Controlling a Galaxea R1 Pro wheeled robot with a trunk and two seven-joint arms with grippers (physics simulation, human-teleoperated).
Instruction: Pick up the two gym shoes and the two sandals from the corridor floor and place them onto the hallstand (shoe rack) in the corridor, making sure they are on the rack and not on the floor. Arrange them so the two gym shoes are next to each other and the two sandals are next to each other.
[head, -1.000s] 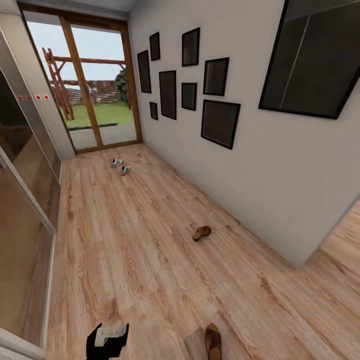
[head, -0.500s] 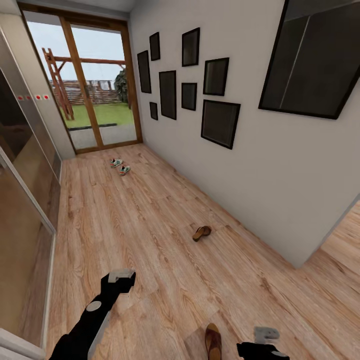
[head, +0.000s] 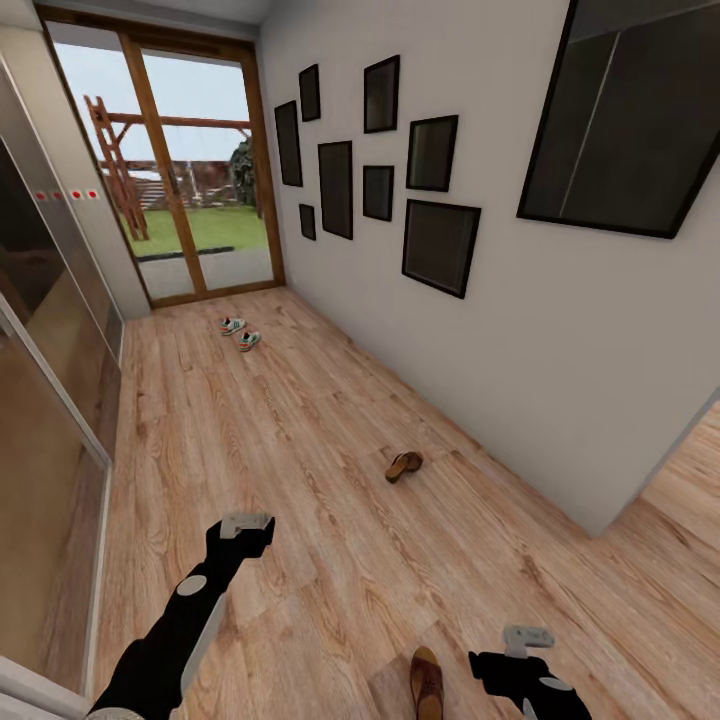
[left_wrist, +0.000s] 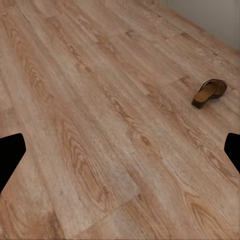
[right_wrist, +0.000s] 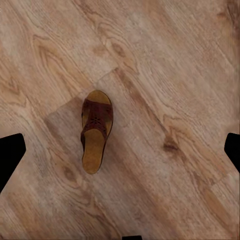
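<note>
Sandals lie apart on the floor (head: 300, 450): one sandal (head: 427, 683) just beside the right gripper (head: 527, 636), the other (head: 404, 465) near the wall (head: 520, 330). Gym shoes (head: 240, 333) sit together by the glass door (head: 190, 200). Left gripper (head: 246, 522) hovers over bare planks. Both grippers are spread wide and hold nothing.

The corridor floor (head: 330, 500) is light brown wood plank, matt, with strong swirling grain (knots show plainly from both wrist cameras). The near sandal (right_wrist: 96, 131) looks like dark brown leather with a smooth tan insole. The wall (head: 560, 340) is flat matt white; its picture frames (head: 440, 246) are black with dark glossy panes.
</note>
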